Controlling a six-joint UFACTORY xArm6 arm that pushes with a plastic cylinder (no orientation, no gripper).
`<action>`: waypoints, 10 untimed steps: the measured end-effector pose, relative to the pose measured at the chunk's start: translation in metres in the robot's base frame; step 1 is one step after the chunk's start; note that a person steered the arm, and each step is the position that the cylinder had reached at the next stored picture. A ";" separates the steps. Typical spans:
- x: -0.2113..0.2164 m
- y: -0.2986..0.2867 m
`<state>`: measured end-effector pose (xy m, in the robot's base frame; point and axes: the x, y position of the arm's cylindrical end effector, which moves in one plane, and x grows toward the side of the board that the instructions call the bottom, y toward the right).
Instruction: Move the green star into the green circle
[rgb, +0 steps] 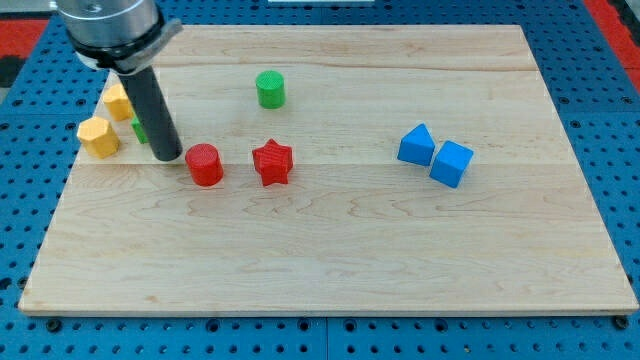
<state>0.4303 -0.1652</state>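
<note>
Down at the bench's left side, the end effector is a plain dark rod with nothing to open or close, and my tip (168, 157) rests on the wood holding nothing. It stands just left of the red cylinder (204, 164), close to it, though whether they touch cannot be told. The green star (139, 129) sits right behind the rod, toward the far left corner; only a sliver of green shows past the rod's left side, so its shape cannot be made out. Two yellow blocks lie near it: one yellow block (98, 136) close to the left edge, and another yellow block (119, 101) a little farther back, partly hidden by the arm. The green cylinder (270, 89) stands well apart from the star, toward the far edge and left of the bench's middle. A red star (272, 162) lies just right of the red cylinder, with a small gap between them. Over toward the right edge, a blue triangular block and a blue cube sit touching each other, the nearer one slightly to the right. The bench (330, 260) is pale wood on a blue pegboard.
</note>
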 end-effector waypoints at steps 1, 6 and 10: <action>0.000 0.053; -0.046 -0.123; -0.044 -0.086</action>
<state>0.3862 -0.2508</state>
